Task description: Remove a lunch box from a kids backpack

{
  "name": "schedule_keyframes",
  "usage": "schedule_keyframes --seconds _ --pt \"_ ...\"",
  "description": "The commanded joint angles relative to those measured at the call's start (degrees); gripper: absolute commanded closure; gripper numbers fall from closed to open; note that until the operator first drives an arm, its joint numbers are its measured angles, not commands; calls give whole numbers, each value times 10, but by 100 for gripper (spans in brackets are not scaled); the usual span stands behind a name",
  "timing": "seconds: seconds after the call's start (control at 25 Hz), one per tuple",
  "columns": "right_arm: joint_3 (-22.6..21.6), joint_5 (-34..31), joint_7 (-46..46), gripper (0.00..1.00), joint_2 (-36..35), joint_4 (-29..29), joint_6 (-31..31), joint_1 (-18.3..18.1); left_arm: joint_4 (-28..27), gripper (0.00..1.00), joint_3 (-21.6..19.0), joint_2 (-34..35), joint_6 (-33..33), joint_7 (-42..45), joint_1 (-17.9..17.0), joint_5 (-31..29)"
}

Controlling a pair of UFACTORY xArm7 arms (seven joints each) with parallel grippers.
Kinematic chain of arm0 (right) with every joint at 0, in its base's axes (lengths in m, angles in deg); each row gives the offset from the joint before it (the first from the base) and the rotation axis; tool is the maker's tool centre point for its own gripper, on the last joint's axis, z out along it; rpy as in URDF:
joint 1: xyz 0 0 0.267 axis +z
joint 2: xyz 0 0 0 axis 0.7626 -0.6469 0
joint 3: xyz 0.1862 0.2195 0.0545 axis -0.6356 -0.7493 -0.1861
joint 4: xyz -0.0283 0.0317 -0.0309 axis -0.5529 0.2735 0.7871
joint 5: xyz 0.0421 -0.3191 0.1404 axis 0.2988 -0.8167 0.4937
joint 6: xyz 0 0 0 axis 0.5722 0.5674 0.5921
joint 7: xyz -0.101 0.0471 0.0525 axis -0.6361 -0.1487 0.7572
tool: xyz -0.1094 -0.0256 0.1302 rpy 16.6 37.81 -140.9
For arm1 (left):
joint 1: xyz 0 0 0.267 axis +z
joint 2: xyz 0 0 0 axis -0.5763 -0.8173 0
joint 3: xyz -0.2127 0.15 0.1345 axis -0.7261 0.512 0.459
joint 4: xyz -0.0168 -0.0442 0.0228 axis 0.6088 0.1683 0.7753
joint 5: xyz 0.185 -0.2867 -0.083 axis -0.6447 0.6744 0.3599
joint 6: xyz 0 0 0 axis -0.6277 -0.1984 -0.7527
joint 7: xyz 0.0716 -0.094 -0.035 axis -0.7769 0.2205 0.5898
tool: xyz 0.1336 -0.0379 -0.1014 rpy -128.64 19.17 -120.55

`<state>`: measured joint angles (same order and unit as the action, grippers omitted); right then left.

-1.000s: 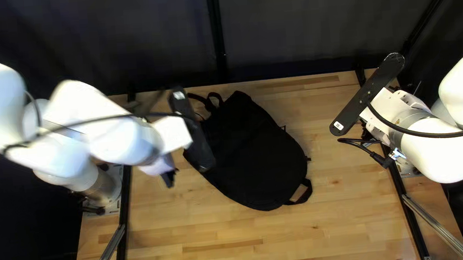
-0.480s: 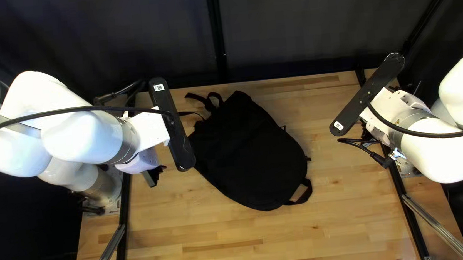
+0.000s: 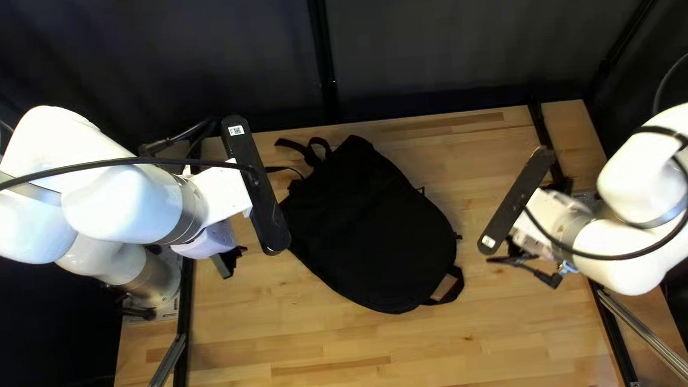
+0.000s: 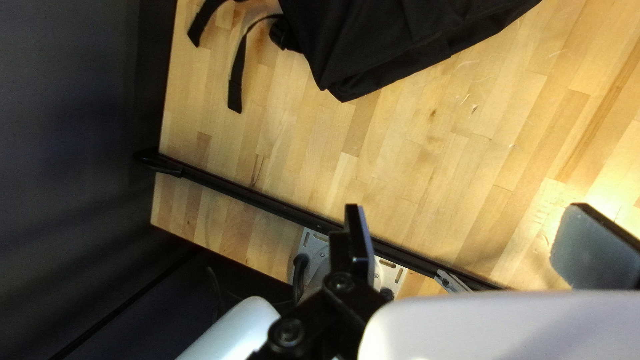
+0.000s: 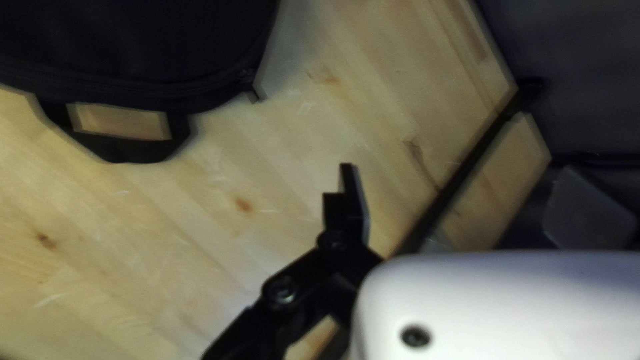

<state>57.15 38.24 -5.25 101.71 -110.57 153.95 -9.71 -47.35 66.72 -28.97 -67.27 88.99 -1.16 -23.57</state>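
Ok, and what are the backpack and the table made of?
The backpack looks like black cloth with a dull finish: it has soft folds and floppy straps. I can't tell which kind of cloth. The table looks like smooth wood, because you can see light and dark strips and little brown knots. It shines brightly in one spot, so maybe it's varnished.

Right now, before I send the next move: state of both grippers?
Left gripper: open, holding nothing.
Right gripper: open, holding nothing.
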Motion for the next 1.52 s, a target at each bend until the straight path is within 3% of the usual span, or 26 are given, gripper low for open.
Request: schedule_keyframes --seconds 0.04,0.28,0.56,0.72,1.12,1.32,1.52 --pt "-5 -48 54 0 2 97 -121 6 0 0 0 0 0 0 0 0" --pt "-6 -135 88 0 -1 170 -233 2 0 0 0 0 0 0 0 0" --pt "-5 -138 87 0 1 172 -236 2 0 0 0 0 0 0 0 0" --pt "-8 -171 122 0 -43 188 -277 1 0 0 0 0 0 0 0 0" --pt "56 -313 100 0 -83 203 -406 -61 0 0 0 0 0 0 0 0" --pt "92 -410 116 0 -97 217 -471 -100 0 0 0 0 0 0 0 0" --pt "139 -547 165 0 -159 206 -553 -144 0 0 0 0 0 0 0 0"
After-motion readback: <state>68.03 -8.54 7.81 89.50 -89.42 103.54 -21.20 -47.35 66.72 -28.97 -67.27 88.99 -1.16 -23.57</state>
